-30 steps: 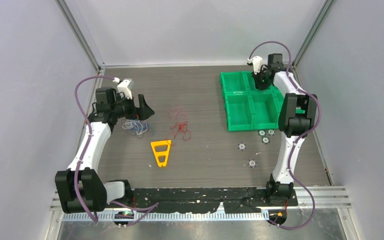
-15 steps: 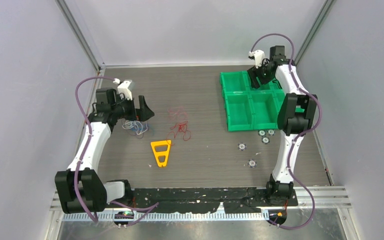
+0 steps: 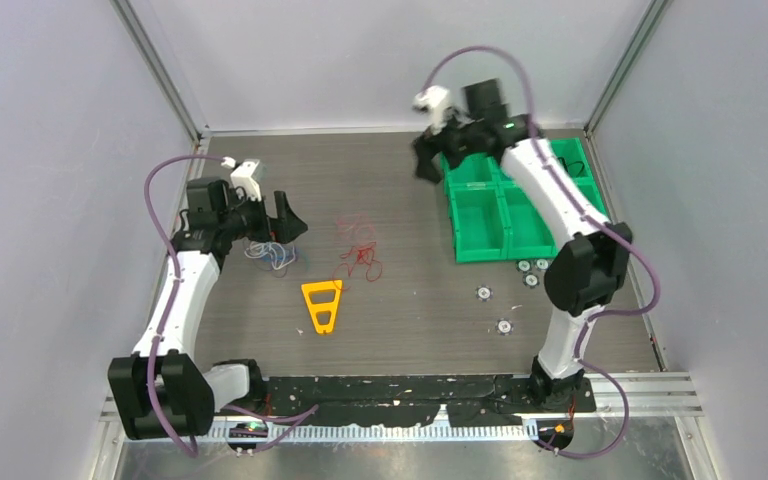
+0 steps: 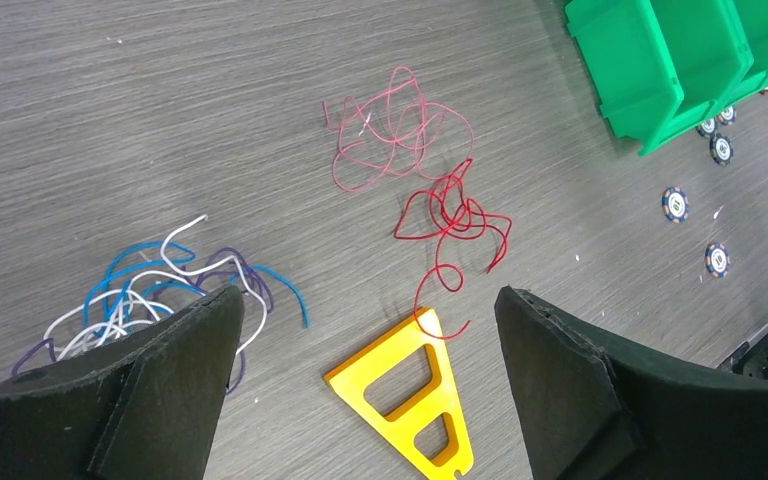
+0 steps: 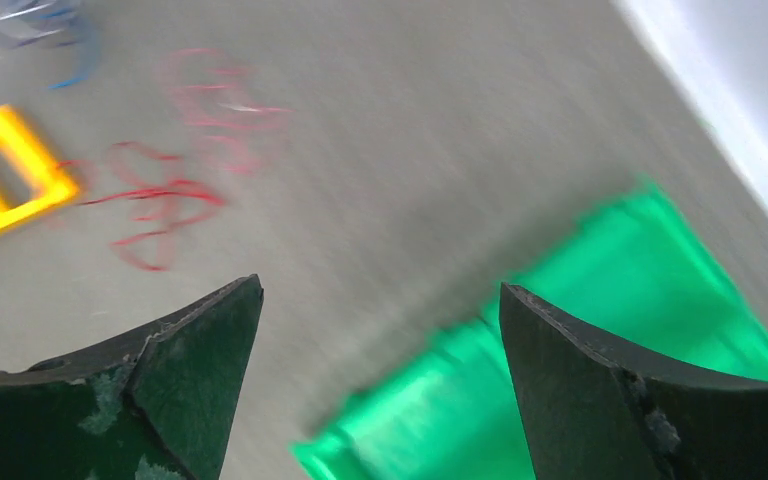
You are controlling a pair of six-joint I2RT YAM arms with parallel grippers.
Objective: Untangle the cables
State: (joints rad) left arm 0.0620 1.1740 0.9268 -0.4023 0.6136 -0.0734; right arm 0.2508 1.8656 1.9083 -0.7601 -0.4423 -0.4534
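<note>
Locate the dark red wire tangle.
Top view: the dark red tangle lies just left of centre, between the pink tangle behind it and the yellow triangular frame in front.

Left arm [image 3: 182, 295] and right arm [image 3: 552, 188]: white link shells, black joint housings [image 3: 585, 265]. Purple sheathed cables [image 3: 152, 185] loop outside each. White camera blocks [image 3: 248, 178] at wrists. Left black wedge fingers [image 4: 155, 395] clean; right black wedge fingers [image 5: 170, 370] scuffed, edges chipped.

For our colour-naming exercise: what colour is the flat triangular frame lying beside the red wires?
Yellow. The frame shows best in the left wrist view.
</note>
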